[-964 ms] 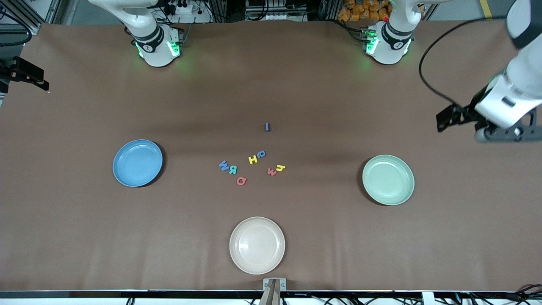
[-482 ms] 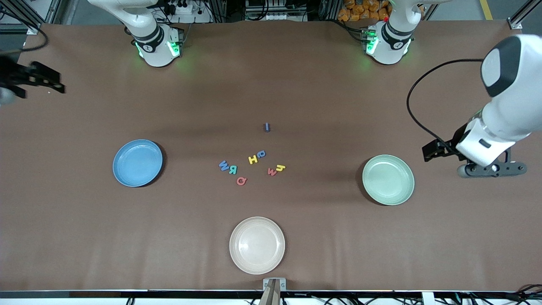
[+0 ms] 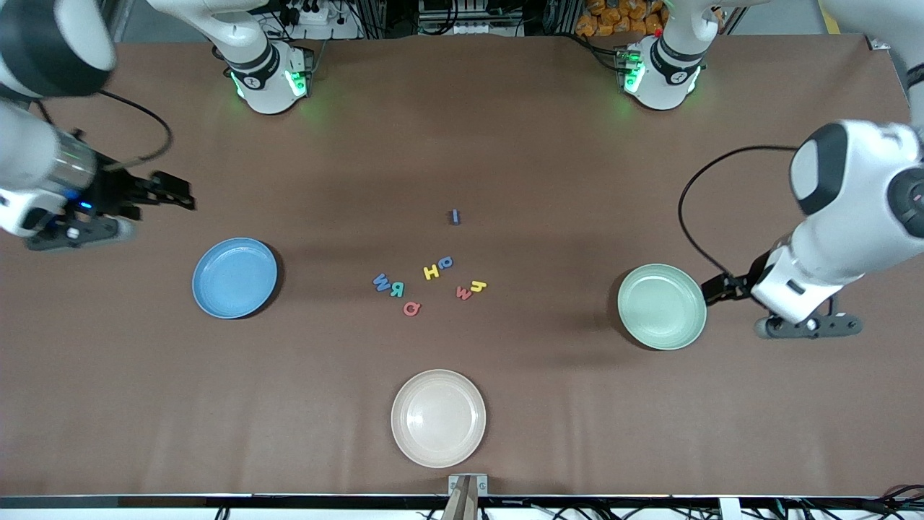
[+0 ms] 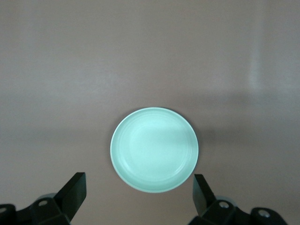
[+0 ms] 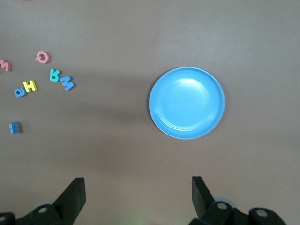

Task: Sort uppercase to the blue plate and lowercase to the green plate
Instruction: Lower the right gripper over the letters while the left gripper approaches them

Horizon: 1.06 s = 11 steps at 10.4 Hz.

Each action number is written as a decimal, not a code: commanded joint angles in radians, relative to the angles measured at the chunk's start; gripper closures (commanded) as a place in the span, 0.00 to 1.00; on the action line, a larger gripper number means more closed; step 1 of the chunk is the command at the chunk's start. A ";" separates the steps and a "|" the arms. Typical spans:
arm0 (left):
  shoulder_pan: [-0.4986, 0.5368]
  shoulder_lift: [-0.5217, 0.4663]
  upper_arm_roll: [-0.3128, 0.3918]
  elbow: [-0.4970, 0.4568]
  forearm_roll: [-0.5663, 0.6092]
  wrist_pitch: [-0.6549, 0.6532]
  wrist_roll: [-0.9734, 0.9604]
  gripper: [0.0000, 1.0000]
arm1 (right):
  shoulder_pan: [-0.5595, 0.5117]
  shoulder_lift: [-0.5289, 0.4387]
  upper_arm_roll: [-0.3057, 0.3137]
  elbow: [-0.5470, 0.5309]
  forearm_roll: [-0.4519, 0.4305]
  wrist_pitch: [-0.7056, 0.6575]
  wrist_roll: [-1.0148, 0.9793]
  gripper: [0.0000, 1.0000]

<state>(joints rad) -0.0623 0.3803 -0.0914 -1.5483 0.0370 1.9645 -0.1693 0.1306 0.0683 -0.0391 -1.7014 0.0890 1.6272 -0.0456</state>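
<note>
You are at the opening approach, nothing sorted yet; your left gripper (image 4: 138,192) hangs with jaws spread and empty beside the green plate (image 3: 662,306), your right gripper (image 5: 138,192) likewise spread and empty near the blue plate (image 3: 234,277); both plates are bare. The letters lie clustered between the two plates: blue W (image 3: 380,282), teal R (image 3: 397,289), red Q (image 3: 411,308), yellow H (image 3: 431,271), red m (image 3: 464,292), yellow h (image 3: 478,287). Next, I judge, you must bring one gripper over a single letter and descend squarely.

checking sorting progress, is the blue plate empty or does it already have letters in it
Empty. The blue plate shows only its bare inside in the front and right wrist views, and the foam letters all lie on the table between the plates.
</note>
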 commanded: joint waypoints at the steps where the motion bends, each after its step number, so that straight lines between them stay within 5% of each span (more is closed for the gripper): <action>1: -0.017 0.078 -0.002 0.027 -0.026 0.046 -0.079 0.00 | 0.059 -0.025 -0.004 -0.113 0.009 0.119 0.087 0.00; 6: -0.060 0.144 -0.004 0.031 -0.034 0.126 -0.180 0.00 | 0.167 0.049 -0.004 -0.211 0.053 0.327 0.144 0.00; 11: -0.142 0.203 -0.005 0.028 -0.028 0.246 -0.315 0.00 | 0.312 0.177 -0.004 -0.322 0.055 0.685 0.315 0.00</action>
<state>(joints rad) -0.1681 0.5604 -0.1019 -1.5409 0.0210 2.1964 -0.4383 0.4119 0.2101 -0.0364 -2.0020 0.1323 2.2351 0.2292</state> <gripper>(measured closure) 0.000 0.000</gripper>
